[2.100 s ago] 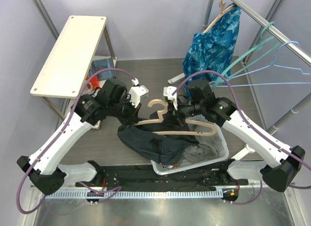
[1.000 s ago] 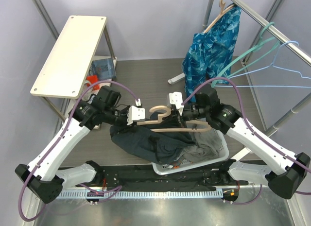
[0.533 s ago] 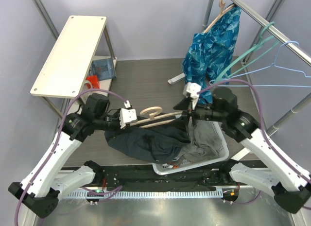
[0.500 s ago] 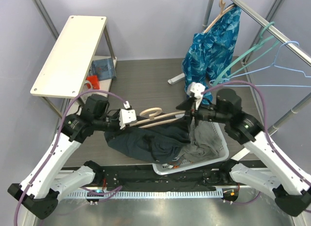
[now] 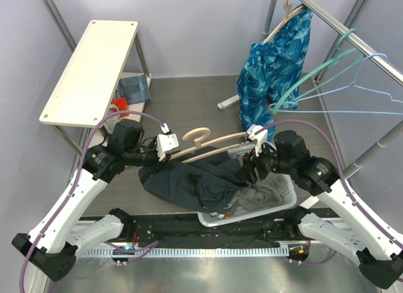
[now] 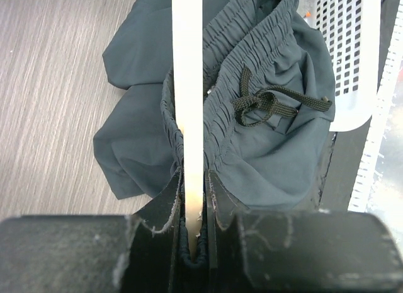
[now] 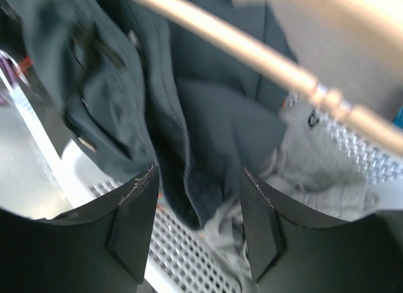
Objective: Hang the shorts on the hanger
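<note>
The beige hanger (image 5: 211, 147) is held level above the table, its hook (image 5: 196, 137) pointing away from me. My left gripper (image 5: 169, 146) is shut on its left arm. In the left wrist view the hanger (image 6: 187, 85) runs straight out from between the jaws of that gripper (image 6: 194, 198), with a dark bit of fabric pinched below it. The dark shorts (image 5: 195, 179) hang from the hanger, the gathered drawstring waist (image 6: 258, 104) bunched round the bar. My right gripper (image 5: 250, 169) is open, its fingers (image 7: 135, 211) either side of a hanging fold of the shorts (image 7: 208, 110), below the hanger (image 7: 252, 50).
A white mesh basket (image 5: 286, 198) holding a grey cloth (image 5: 264, 192) sits under the right gripper. At the back right a rail carries a blue leaf-patterned garment (image 5: 277, 60), a teal hanger (image 5: 315, 79) and a pale-blue wire hanger (image 5: 371, 85). A white shelf (image 5: 94, 66) stands back left.
My right gripper has let go of the hanger, opened, swung right and come down beside the shorts. The left gripper has closed on the hanger and carries it alone.
</note>
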